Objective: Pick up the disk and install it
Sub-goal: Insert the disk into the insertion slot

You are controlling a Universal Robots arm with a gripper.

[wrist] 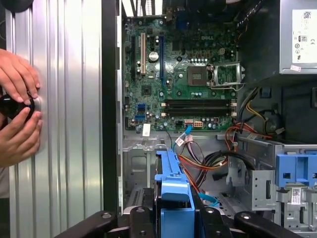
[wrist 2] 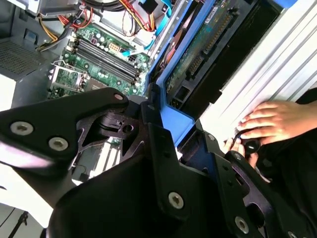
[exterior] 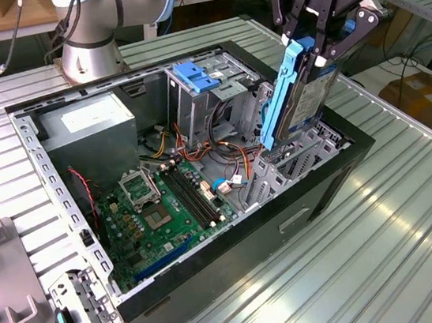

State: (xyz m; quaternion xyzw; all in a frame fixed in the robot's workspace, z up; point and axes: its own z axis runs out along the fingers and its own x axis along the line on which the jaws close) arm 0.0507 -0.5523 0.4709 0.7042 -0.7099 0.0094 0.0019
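Note:
The disk point(exterior: 304, 102), silver with blue side rails, stands on edge and slightly tilted over the open computer case point(exterior: 301, 206), at the exterior view's right end. Its lower end reaches the metal drive bay point(exterior: 303, 158) there. My gripper point(exterior: 320, 44) is shut on the disk's upper end, a black finger on each side. In the second wrist view the disk's green circuit-board side point(wrist 2: 198, 54) and blue rail run away from my gripper point(wrist 2: 181, 131). In the first wrist view its blue rail point(wrist: 173, 198) sticks out between the fingers.
Inside the case lie the green motherboard point(exterior: 158, 209), a grey power-supply box point(exterior: 87, 123), a metal cage with a blue top point(exterior: 193, 77) and loose coloured cables point(wrist: 208, 158). A person's hands point(wrist: 17, 109) hold a small black object beside the case. A metal bracket point(exterior: 80, 311) lies on the ribbed table.

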